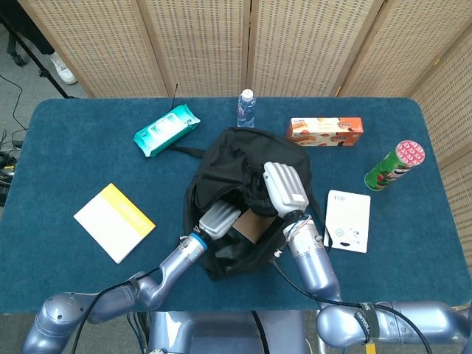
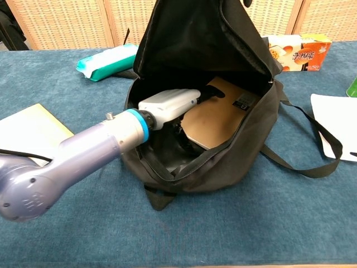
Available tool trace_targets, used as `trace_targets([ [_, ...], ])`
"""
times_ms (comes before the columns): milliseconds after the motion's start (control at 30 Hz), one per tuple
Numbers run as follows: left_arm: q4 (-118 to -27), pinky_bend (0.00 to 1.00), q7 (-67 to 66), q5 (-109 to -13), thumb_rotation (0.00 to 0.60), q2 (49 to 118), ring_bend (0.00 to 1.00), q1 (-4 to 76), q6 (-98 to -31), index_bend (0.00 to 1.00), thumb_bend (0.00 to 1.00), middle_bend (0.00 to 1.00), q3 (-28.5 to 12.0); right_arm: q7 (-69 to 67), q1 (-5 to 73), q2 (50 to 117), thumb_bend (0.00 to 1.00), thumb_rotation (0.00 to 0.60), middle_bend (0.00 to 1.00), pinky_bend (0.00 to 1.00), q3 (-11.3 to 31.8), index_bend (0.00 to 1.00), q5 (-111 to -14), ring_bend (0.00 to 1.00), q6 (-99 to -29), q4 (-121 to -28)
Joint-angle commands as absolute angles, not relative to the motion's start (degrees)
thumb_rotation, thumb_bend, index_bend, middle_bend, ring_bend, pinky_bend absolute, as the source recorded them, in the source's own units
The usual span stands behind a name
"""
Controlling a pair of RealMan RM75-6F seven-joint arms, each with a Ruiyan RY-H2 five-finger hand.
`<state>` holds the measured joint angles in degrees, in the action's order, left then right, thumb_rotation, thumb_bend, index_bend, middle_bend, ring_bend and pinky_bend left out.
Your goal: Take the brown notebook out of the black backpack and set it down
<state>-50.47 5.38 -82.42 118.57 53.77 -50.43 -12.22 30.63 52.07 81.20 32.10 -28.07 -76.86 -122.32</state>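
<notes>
**Reaching into the bag, notebook not yet out**

Starting at the left, we see a yellow-and-white booklet (image 1: 114, 222) lying flat on the blue table (image 1: 66, 147), well apart from the bag, with a teal wipes pack (image 1: 166, 130) further back. Neither belongs to our task.

Our left hand (image 2: 170, 105) is inside the mouth of the black backpack (image 1: 236, 166), its arm running in from the near left. The chest view shows its dark fingers (image 2: 212, 94) lying over the upper left edge of the brown notebook (image 2: 220, 114), but the bag's shadow hides whether they have closed on it, so we cannot tell if this hand grips the book or only rests against it.

The notebook itself sits propped at a slant inside the backpack, most of its cover visible through the opening, a small label near its far right corner.

Further right, our right hand (image 1: 285, 186) is at the upper flap, and we judge it is holding the opening up and wide.

A water bottle (image 1: 245, 109) stands behind the bag; a snack box (image 1: 325, 131), a white card (image 1: 347, 220) and a green can (image 1: 394, 165) lie to the right.

By our reckoning the bag is open and the reach made; securing the notebook, drawing it out and laying it on the table all remain.
</notes>
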Motion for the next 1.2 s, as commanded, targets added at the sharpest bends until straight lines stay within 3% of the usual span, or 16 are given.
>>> trace_targets([
  [33, -48.83, 0.05, 5.05, -81.85, 0.6, 119.94, 0.0, 54.95, -49.8, 0.1, 0.1, 0.0, -12.92, 30.2, 52.44, 81.23, 0.62, 0.6, 0.68, 0.63, 32.05, 0.65, -27.45, 0.65, -76.8, -122.12],
  [500, -41.79, 0.05, 4.95, -80.33, 0.6, 124.68, 0.0, 58.0, -48.35, 0.1, 0.12, 0.0, -13.93, 29.12, 54.17, 79.88, 0.62, 0.6, 0.68, 0.63, 31.7, 0.65, -25.72, 0.65, -76.8, -122.59],
  [633, -40.24, 0.05, 5.42, -80.36, 0.6, 125.72, 0.0, 58.41, -48.14, 0.1, 0.33, 0.0, -13.65, 28.83, 54.5, 79.63, 0.62, 0.6, 0.68, 0.63, 31.5, 0.65, -25.55, 0.65, -77.02, -122.65],
  [1000, -38.9, 0.05, 6.83, -80.79, 0.6, 126.37, 0.0, 58.88, -48.17, 0.11, 0.76, 0.0, -12.92, 27.8, 54.97, 78.72, 0.62, 0.6, 0.68, 0.63, 31.25, 0.65, -25.11, 0.65, -77.31, -122.59],
  [1200, -41.13, 0.05, 7.74, -81.19, 0.6, 124.97, 0.0, 58.42, -48.98, 0.11, 0.8, 0.0, -12.55, 27.77, 55.01, 78.41, 0.62, 0.6, 0.68, 0.63, 30.23, 0.65, -25.55, 0.65, -77.51, -121.49],
])
